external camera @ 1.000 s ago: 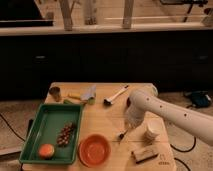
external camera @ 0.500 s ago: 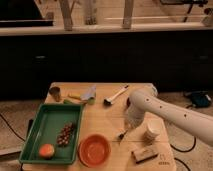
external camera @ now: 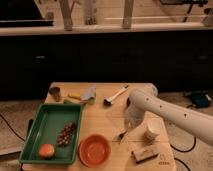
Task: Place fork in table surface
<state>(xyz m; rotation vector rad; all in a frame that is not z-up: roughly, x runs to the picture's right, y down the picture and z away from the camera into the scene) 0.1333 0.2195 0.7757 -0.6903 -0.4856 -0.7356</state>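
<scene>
– Dark cabinet fronts stand behind the table surface (external camera: 107,117). Where do you read the gripper?

– Read the gripper (external camera: 127,128) low over the wood, right of centre, between the orange bowl (external camera: 94,149) and the paper cup (external camera: 151,132). You cannot tell how its jaws stand, because the wrist covers them.

– And the fork?

– Locate the fork (external camera: 121,134) directly under the gripper. It is tilted, with its lower end at or just above the tabletop, near the bowl's right rim. It is not gripped.

– Arm pose?

– Trace the white arm (external camera: 165,112) from the right edge of the view, rising leftward to a bend over the table's right side. From there it drops steeply through the wrist to the gripper. Farther out, note the white-handled utensil (external camera: 116,96) beyond the arm, the brown block (external camera: 144,155) near the front edge, and the green tray (external camera: 37,132) at the left.
</scene>
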